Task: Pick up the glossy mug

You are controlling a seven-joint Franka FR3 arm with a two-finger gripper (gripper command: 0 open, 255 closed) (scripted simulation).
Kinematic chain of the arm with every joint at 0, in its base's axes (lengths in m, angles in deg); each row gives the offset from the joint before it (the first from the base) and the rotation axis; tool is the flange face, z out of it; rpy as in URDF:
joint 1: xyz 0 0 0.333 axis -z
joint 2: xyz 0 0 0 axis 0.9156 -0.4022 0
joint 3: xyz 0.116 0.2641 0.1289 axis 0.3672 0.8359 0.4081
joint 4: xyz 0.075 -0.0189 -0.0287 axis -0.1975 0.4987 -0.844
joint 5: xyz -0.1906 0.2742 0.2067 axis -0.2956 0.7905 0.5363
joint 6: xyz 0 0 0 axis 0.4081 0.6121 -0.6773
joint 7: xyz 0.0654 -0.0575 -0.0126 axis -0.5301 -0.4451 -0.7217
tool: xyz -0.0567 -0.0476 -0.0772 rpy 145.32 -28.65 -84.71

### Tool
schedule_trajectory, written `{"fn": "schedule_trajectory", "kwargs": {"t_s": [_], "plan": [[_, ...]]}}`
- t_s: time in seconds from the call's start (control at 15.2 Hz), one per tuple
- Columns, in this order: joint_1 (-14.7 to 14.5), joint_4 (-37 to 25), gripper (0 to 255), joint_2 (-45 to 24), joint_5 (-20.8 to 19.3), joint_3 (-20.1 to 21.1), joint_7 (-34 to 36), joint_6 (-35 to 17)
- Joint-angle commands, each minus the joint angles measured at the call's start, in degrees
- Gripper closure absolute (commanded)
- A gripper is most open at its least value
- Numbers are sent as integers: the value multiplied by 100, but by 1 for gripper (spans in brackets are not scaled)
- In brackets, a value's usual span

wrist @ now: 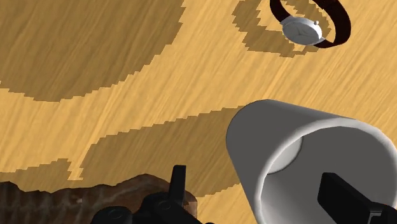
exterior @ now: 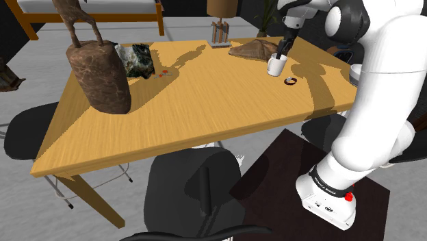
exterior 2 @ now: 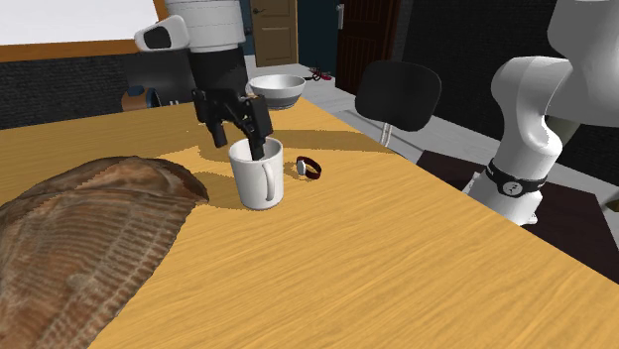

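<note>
A white glossy mug (exterior: pixel 276 65) (exterior 2: pixel 256 174) (wrist: pixel 305 159) stands upright on the wooden table (exterior: pixel 205 103), its handle facing the second exterior camera. My black gripper (exterior: pixel 282 49) (exterior 2: pixel 238 124) (wrist: pixel 257 188) hangs right over it, open. One finger (exterior 2: pixel 260 137) (wrist: pixel 343 197) dips into the mug's mouth. The other finger (exterior 2: pixel 216 129) (wrist: pixel 178 181) stays outside, so the jaws straddle the mug's wall. Neither finger visibly presses on the wall.
A wristwatch (exterior: pixel 291 81) (exterior 2: pixel 309 168) (wrist: pixel 310 25) lies close beside the mug. A brown ridged shell-like object (exterior: pixel 254 48) (exterior 2: pixel 79 238) lies on its other side. A white bowl (exterior 2: pixel 277 89) sits behind. A brown sculpture (exterior: pixel 99 75), a lamp base (exterior: pixel 220 31) and black chairs (exterior: pixel 198 192) stand farther off.
</note>
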Motion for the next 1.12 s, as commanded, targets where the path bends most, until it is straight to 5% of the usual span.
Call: {"fn": "schedule_trajectory", "kwargs": {"t_s": [0.0,0.07,0.13,1.06], "plan": [[-1,112,0,-31,23,10,-25,-139],[-1,113,0,-31,22,10,-25,-140],[9,75,255,-58,32,15,-25,-128],[12,-167,255,46,-29,-18,20,204]]}}
